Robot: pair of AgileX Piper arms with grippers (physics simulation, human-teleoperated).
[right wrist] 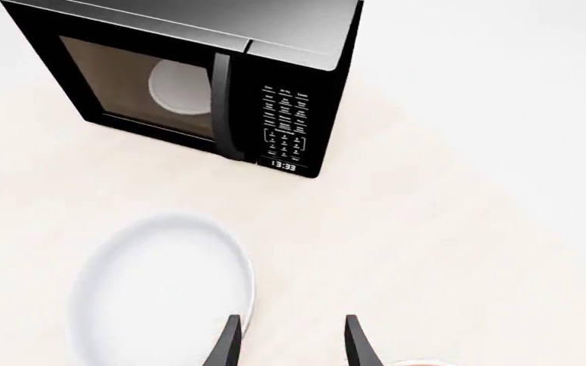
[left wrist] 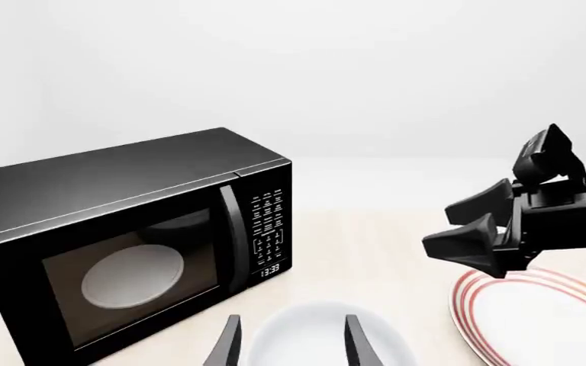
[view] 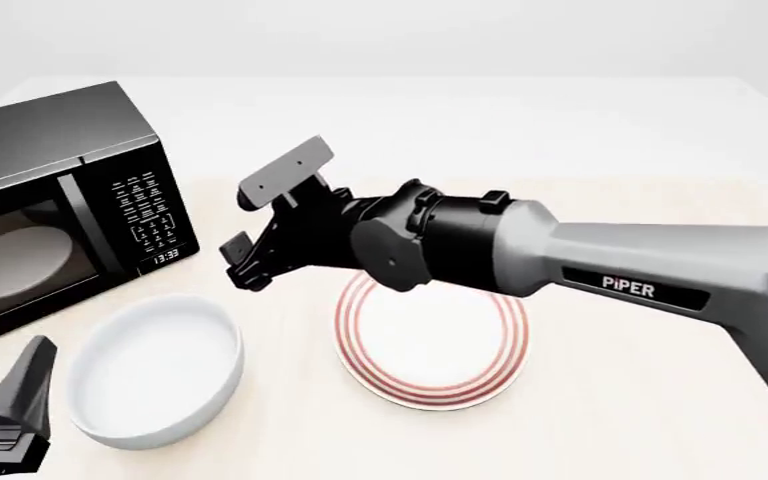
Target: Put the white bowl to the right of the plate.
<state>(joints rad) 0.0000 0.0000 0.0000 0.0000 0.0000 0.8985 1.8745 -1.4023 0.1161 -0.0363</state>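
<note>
Front view | white bowl (view: 155, 368) left of plate (view: 434, 345) | right claw (view: 253, 262) apart, above, between them | left claw (left wrist: 288, 343) apart

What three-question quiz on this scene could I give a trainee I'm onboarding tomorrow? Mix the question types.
1. True or false: the glossy white deep bowl already sits to the right of the flat red-ringed white plate in the front view.
2. Which thing stands closest to the black microwave oven? A) the plate B) the bowl C) the right gripper
3. Fill in: the left gripper has its fingers spread above the ___.

Key: 1 false; 2 B; 3 bowl
</note>
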